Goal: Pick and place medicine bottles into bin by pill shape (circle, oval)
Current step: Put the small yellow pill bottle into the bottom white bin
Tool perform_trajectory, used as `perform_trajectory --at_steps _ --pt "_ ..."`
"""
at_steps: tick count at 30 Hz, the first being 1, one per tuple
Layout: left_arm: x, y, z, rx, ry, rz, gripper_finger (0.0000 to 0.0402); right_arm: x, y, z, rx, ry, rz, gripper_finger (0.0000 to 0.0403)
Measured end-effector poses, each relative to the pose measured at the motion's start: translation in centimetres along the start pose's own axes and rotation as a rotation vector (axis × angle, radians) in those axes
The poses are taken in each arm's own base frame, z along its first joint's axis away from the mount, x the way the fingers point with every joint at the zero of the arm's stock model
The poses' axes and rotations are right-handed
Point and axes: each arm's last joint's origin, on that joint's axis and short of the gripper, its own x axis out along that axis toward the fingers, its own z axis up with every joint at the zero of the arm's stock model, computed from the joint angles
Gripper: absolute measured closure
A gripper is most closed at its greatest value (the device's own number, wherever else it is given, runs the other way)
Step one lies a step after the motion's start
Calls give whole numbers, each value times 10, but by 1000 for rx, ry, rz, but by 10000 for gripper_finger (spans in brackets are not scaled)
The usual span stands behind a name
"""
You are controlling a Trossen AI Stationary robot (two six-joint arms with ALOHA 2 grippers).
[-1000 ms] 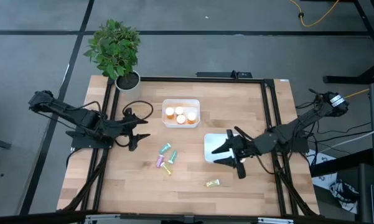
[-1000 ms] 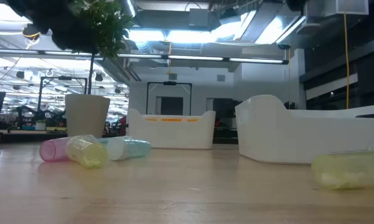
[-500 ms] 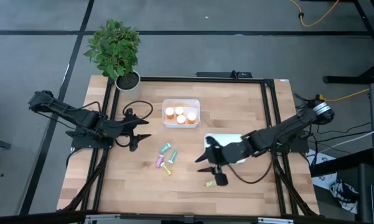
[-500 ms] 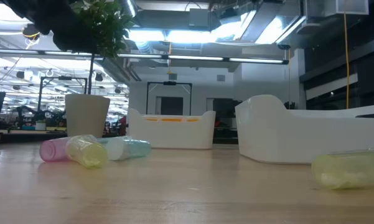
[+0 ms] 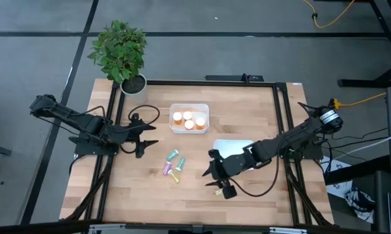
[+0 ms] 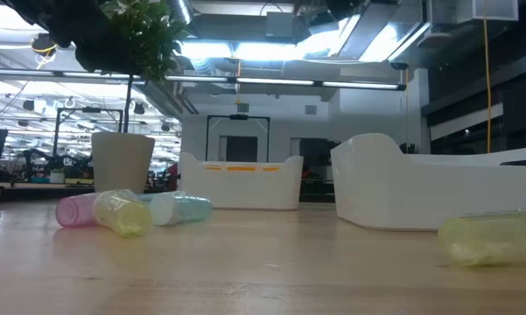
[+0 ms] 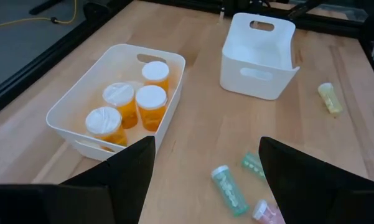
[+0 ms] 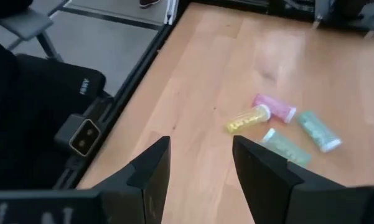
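Several pastel medicine bottles (image 5: 174,164) lie on their sides mid-table; the right wrist view shows them as pink (image 8: 274,107), yellow (image 8: 247,118), teal (image 8: 317,138) and green (image 8: 283,149). A lone yellow bottle (image 6: 494,238) lies on its side nearer the front edge; from above it is mostly hidden under my right gripper (image 5: 216,182), which is open above it. The low view shows no gripper at table height. Orange bottles with white caps (image 7: 150,99) stand in a white bin (image 5: 188,118). My left gripper (image 5: 149,135) is open and empty at the table's left.
An empty white bin (image 5: 229,148) stands right of centre, partly under my right arm. A potted plant (image 5: 120,55) stands at the far left corner. Black frame rails run along the table's left, right and far sides.
My right gripper has gone from over the empty white bin toward the table's left and near edge, and now stands over the lone yellow bottle. It has stayed open. The bottles have not moved.
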Motion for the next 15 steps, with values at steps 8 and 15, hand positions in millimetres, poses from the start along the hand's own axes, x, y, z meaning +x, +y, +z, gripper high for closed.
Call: perform_trajectory --at_steps 8,15 --pt "0 0 0 0 0 0 121 -2 15 -18 342 201 78 227" --pt "0 0 0 0 0 1 121 -9 64 -40 413 373 100 227"
